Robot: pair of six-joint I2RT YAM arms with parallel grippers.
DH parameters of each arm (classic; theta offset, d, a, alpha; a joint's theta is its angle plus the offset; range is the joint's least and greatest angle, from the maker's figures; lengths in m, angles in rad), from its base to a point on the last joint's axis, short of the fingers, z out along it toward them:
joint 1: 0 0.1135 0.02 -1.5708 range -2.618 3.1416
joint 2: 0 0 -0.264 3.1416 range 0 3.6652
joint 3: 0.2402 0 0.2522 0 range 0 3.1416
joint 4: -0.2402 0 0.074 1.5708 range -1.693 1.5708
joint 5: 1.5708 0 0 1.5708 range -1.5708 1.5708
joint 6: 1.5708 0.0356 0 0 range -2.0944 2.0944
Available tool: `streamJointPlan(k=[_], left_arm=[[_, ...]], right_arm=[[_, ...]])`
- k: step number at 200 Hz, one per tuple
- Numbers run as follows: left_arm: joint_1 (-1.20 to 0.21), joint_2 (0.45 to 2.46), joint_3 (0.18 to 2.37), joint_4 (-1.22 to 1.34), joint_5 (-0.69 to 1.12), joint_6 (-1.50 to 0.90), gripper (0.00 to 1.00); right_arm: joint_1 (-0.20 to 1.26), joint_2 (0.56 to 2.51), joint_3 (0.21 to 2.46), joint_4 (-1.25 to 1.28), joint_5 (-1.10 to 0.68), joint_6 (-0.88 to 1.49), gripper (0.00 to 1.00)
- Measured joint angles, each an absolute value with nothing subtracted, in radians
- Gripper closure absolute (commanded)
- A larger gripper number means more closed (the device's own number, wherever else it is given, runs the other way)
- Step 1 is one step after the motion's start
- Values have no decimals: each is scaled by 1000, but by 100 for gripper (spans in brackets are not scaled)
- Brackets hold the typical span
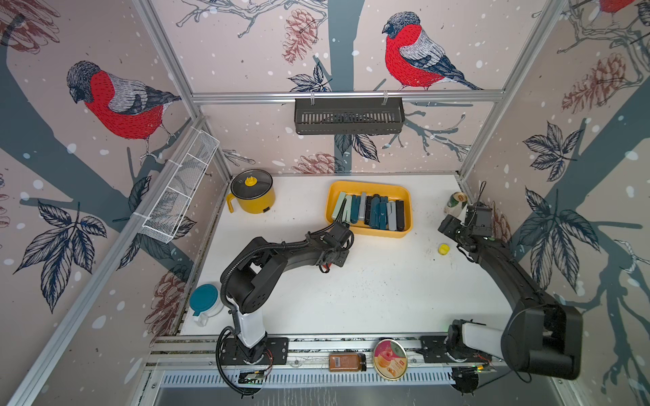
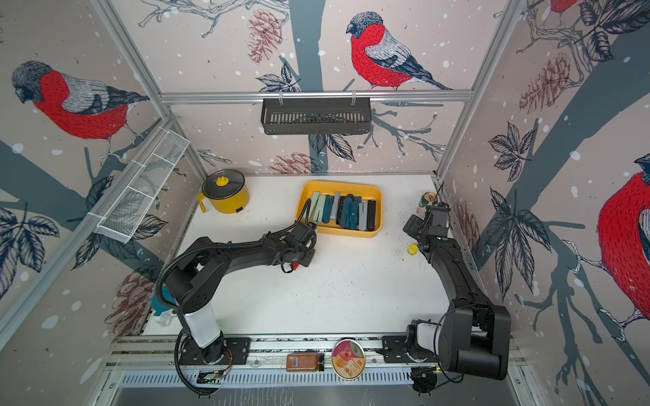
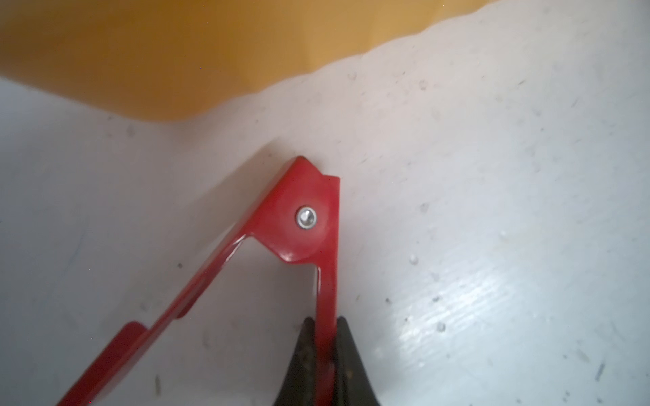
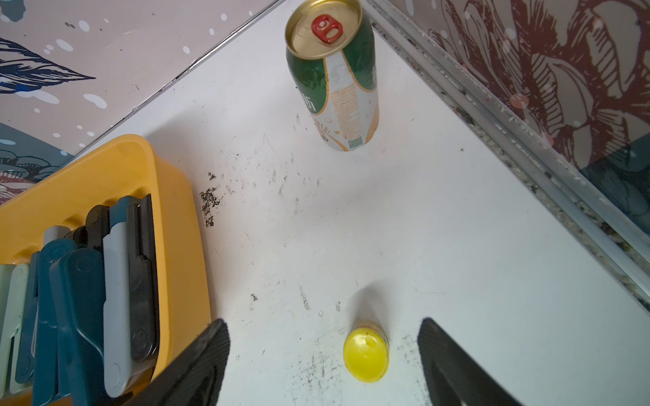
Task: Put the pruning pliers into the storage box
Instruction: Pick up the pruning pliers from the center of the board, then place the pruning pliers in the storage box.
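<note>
In the left wrist view, a red pair of pruning pliers lies spread in a V on the white table. My left gripper is shut on one of its arms, just short of the yellow storage box. In a top view only a red sliver of the pliers shows under the left wrist. The storage box holds several pruning pliers in a row, teal, mint, grey and black. My right gripper stands open to the box's right, with nothing between its fingers.
A small yellow-capped bottle stands under the right gripper. A green and white can is in the back right corner. A yellow pot sits at the back left and a teal-lidded jug at the front left. A black rack hangs on the back wall.
</note>
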State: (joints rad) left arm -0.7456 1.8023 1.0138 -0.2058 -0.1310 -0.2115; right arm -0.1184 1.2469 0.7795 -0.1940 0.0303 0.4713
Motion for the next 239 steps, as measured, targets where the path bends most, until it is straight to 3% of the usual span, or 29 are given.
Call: streamJointPlan(k=[76,130,239], left_arm=[[-689,1623,948,-301,-126,-315,100],[-661,1589,1146,-342,-104,-321,100],[-599,2077,1707,-353,82,-259,100]], right_arm=[[-118,1247,780,-194,29,472,15],[-114,1247,778,-192,26,476,15],[-115,1235,735,-171,27,458,15]])
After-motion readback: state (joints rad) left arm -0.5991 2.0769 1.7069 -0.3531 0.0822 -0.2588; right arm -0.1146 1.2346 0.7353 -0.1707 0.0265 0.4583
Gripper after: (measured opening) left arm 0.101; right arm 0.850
